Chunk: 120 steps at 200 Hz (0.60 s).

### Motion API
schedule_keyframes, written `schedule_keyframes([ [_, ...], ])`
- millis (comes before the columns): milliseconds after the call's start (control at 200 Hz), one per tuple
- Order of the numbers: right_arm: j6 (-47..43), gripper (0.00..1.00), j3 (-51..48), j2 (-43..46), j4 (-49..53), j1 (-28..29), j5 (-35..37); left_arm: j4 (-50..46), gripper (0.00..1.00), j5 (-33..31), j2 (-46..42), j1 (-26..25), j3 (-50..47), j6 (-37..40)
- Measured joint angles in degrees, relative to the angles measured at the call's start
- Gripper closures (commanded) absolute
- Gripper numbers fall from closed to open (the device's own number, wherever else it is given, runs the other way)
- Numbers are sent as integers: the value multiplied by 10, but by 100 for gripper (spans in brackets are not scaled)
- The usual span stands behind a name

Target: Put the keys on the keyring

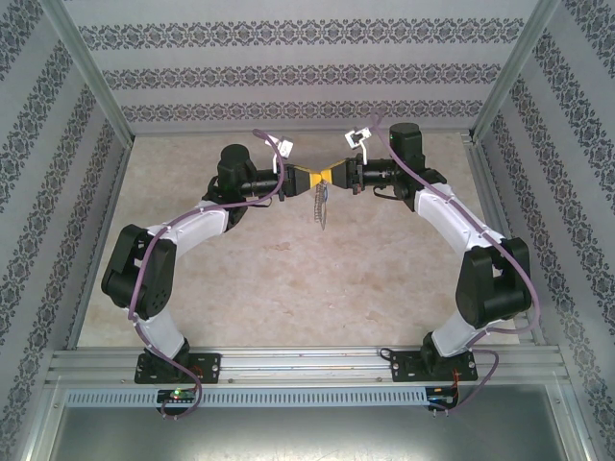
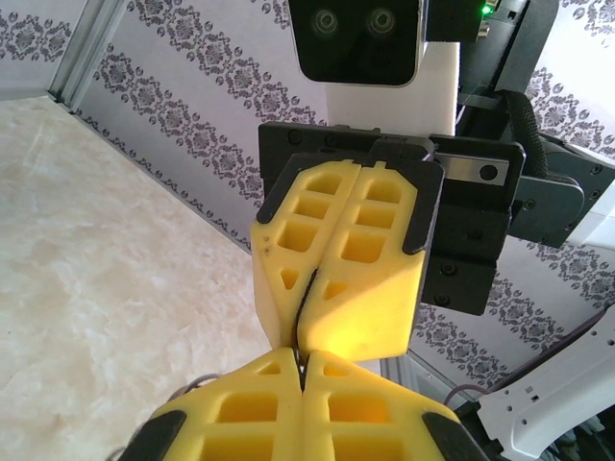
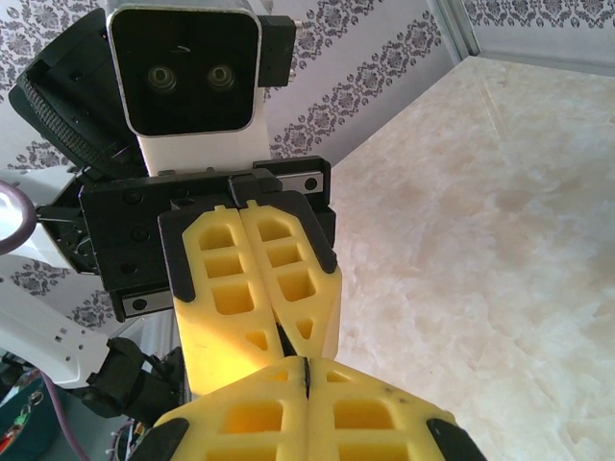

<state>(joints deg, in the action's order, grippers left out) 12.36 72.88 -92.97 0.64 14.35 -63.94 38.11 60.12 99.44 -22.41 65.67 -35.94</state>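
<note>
Now, left fingers [image 2: 240, 413]: pressed flat together, no gap along the seam.
Then right fingers [image 3: 240, 413]: likewise together. From the left wrist camera a thin dark sliver lies in their seam, too slight to name.
Pose of left gripper [image 1: 309, 179] and right gripper [image 1: 332, 177]: tip to tip above the middle of the table [image 1: 288, 288], noses touching or all but, both level on one left-right line.
Place of the keyring [image 1: 320, 206]: a grey metal piece hanging from the spot where the tips meet, seemingly clear of the table. Loop and chain cannot be told apart at this size.
Holder: cannot be told; the piece drops from right at the junction of the two pinches.
Direction from fingers: straight below both sets of tips, neither arm the nearer.
Long axis: up and down, crosswise to the line of the grippers, free end pointing down.
Place of the keys: cannot be made out; a key this small could sit hidden inside either pinch.
Step, as judged: joining work at the contact point, not yet visibly finished.
Coming move turns on: the hanging piece lies across the finger line, so anything passed along that line must meet its opening squarely.
</note>
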Motion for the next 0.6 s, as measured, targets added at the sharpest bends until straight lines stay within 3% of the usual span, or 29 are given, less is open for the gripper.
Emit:
schedule_keyframes([
  [115,8,72,0,-2,-5,0,7,0,100,-3,0,0,0,9],
  [240,22,64,-9,-2,-18,-8,14,-1,100,-15,-2,-4,0,20],
  [600,102,56,-83,23,-135,-34,9,-8,100,-34,-2,-19,-5,37],
])
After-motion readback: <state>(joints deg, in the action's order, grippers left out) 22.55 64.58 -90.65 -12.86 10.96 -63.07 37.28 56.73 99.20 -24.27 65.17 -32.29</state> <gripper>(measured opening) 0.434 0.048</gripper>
